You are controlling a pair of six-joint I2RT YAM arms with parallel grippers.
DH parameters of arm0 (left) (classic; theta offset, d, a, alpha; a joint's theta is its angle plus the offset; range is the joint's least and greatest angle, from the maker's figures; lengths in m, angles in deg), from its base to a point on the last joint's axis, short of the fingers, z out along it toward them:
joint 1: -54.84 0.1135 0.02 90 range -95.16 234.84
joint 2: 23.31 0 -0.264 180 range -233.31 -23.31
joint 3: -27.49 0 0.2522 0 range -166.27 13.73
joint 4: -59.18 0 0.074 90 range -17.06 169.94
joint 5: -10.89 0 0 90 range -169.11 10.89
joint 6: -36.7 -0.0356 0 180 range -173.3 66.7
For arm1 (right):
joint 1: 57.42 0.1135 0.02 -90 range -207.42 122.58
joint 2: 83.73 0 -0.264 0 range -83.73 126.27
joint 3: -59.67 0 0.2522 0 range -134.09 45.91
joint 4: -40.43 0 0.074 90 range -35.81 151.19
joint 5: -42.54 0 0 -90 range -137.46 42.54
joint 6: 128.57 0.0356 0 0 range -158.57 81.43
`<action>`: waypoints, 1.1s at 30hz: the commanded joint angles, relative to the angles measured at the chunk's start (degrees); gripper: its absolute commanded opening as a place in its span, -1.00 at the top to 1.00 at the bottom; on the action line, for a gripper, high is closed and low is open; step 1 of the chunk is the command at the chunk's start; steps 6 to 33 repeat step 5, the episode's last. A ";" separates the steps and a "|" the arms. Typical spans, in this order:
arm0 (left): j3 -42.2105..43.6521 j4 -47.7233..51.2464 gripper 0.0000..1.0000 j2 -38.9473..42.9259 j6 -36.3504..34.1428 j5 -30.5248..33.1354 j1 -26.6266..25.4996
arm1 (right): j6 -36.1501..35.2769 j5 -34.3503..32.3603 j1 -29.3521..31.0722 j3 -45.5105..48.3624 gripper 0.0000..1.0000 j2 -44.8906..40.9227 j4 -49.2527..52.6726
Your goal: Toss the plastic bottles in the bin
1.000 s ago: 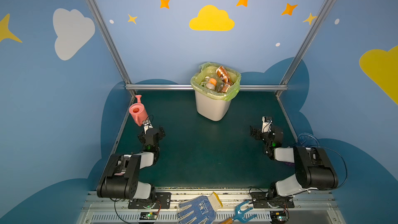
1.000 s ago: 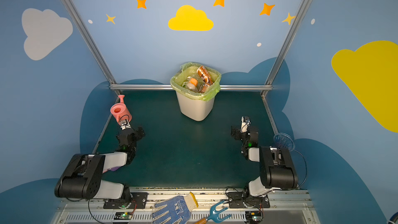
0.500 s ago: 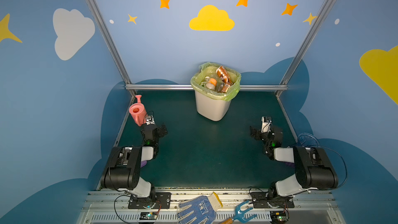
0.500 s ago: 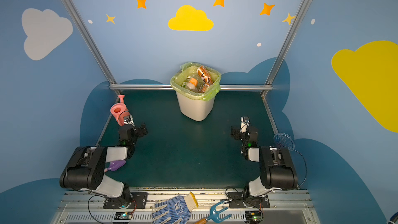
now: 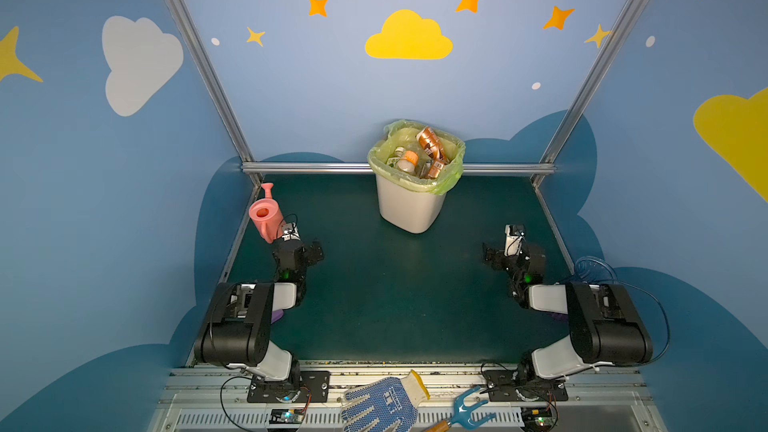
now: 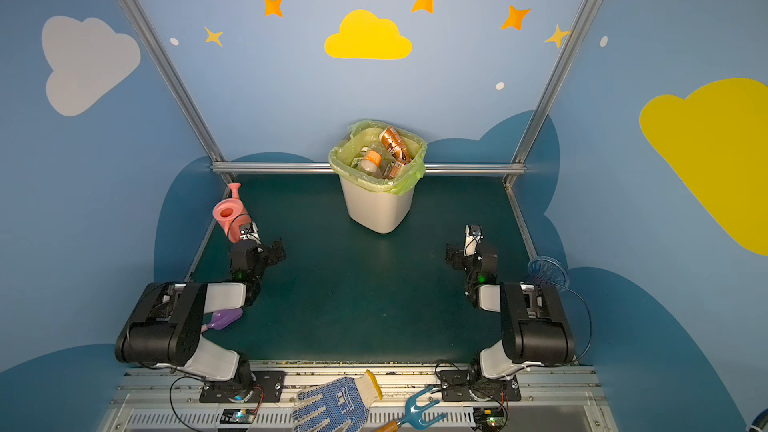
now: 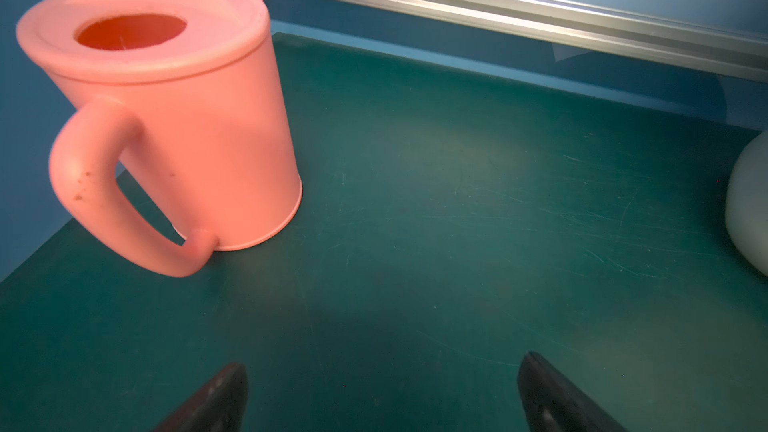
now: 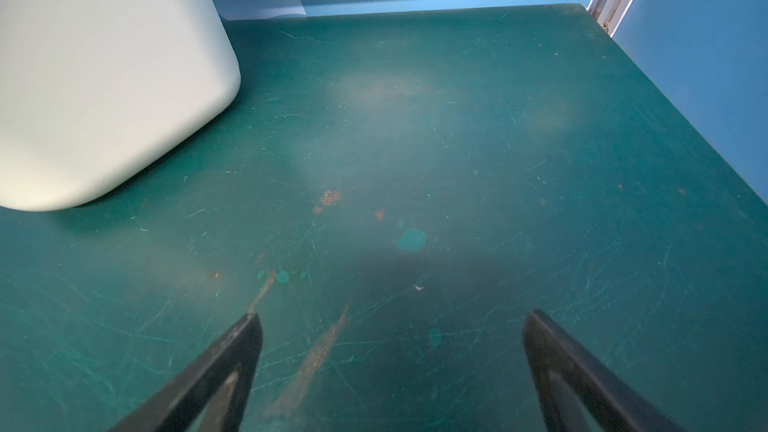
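The off-white bin [image 5: 409, 209] [image 6: 376, 209], lined with a light-green bag, stands at the back middle of the green table. Several plastic bottles [image 5: 430, 147] [image 6: 395, 147] with orange and brown labels lie piled inside it; no bottles show on the table. My left gripper [image 5: 305, 250] [image 7: 384, 363] hovers low at the left, open and empty, just beside the pink watering can. My right gripper [image 5: 494, 254] [image 8: 395, 315] rests low at the right, open and empty. The bin's wall [image 8: 104, 76] shows ahead of it in the right wrist view.
A pink watering can [image 5: 266, 216] [image 7: 187, 118] stands at the table's left edge. A purple object [image 6: 224, 320] lies under the left arm. A dotted glove [image 5: 380, 403] and a blue hand fork [image 5: 465, 409] lie on the front rail. An aluminium bar [image 5: 311, 167] runs along the back.
My left arm has folded in a little, and its gripper has shifted slightly farther back, nearer the watering can. The right arm has not moved.
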 commanded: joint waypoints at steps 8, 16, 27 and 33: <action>-0.27 0.67 -1.00 0.18 -0.40 -0.39 0.18 | -0.45 -0.47 0.44 -1.22 -0.96 -0.75 0.64; -0.27 0.67 -1.00 0.18 -0.40 -0.39 0.18 | -0.45 -0.47 0.44 -1.22 -0.96 -0.75 0.64; -0.27 0.67 -1.00 0.18 -0.40 -0.39 0.18 | -0.45 -0.47 0.44 -1.22 -0.96 -0.75 0.64; -0.27 0.67 -1.00 0.18 -0.40 -0.39 0.18 | -0.45 -0.47 0.44 -1.22 -0.96 -0.75 0.64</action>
